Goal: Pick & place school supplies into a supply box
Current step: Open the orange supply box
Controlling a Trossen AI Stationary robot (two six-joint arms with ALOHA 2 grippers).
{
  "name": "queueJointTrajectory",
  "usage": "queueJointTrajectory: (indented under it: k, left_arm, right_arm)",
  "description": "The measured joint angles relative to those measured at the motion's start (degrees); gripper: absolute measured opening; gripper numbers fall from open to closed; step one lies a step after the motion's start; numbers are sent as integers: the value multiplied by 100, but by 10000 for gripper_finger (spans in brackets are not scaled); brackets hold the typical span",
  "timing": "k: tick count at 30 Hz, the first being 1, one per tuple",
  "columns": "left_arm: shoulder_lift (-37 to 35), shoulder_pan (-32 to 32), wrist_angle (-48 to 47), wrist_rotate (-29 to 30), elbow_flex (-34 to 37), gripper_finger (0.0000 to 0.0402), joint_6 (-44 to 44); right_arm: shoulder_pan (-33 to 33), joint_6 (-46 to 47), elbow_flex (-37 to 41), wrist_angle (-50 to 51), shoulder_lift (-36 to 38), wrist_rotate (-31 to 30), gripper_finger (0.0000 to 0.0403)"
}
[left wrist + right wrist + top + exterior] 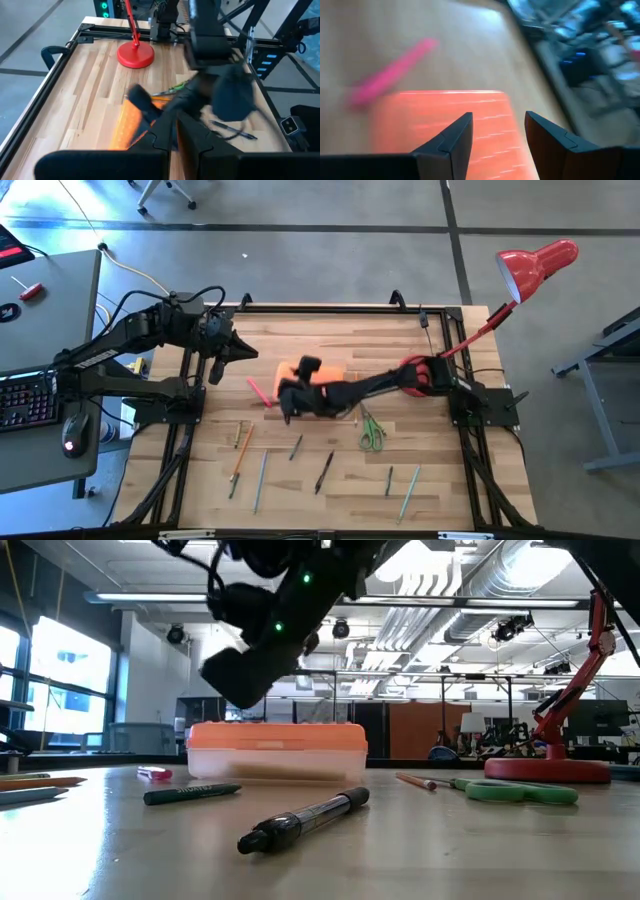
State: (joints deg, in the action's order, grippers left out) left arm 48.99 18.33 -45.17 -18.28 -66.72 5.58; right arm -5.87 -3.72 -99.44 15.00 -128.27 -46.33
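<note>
High view: right tool point(288, 402) over box point(325, 371) at mid-desk point(440, 480), fingers spread, holding nothing. Box closed, orange ribbed lid, clear body. Pink marker point(260, 392) just beside. Pens and pencils strewn along near edge, green scissors point(371, 430) close by. Left tool point(243, 350) hovering beyond marker, nearly closed, empty. Red lamp point(535, 265) at right corner.

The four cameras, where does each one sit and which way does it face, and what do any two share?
High view: above the table, facing straight down; both arms show, left gripper, right gripper.
Low view: at tabletop height, facing level across to the box; an arm hangs from above.
Left wrist view: on the left arm, facing the lamp; own fingers show.
Right wrist view: on the right arm, over the box; own fingers open.
Shared: right wrist and high views both show the pink marker.
</note>
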Motion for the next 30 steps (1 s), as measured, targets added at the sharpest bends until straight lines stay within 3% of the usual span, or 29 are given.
queueJointTrajectory:
  k: [4, 8, 12, 17, 21, 25, 30]
  left_arm:
    - [0, 2, -2, -1, 0, 56, -35]
    - [0, 0, -28, -4, 0, 55, -186]
    - [0, 1, -42, 0, 0, 55, -195]
    - [0, 1, -43, 104, 0, 56, -195]
    - [0, 2, -46, 116, 0, 52, -201]
    - [0, 1, -48, 140, 0, 41, -203]
    - [0, 1, -48, 155, 2, 24, -205]
  right_arm:
    - [370, -114, 7, 240, 84, -3, 160]
    - [455, 268, 2, 653, 438, 990, 160]
    - [193, 290, 2, 1303, 815, 1661, 160]
    - [-310, 622, 25, 2350, 1016, 1924, 160]
    - [-728, 1379, 538, 2257, 997, 2181, 156]
    - [-1034, 2052, 1195, 1979, 988, 2085, 122]
    - [-1140, 2407, 1755, 1258, 988, 2117, 35]
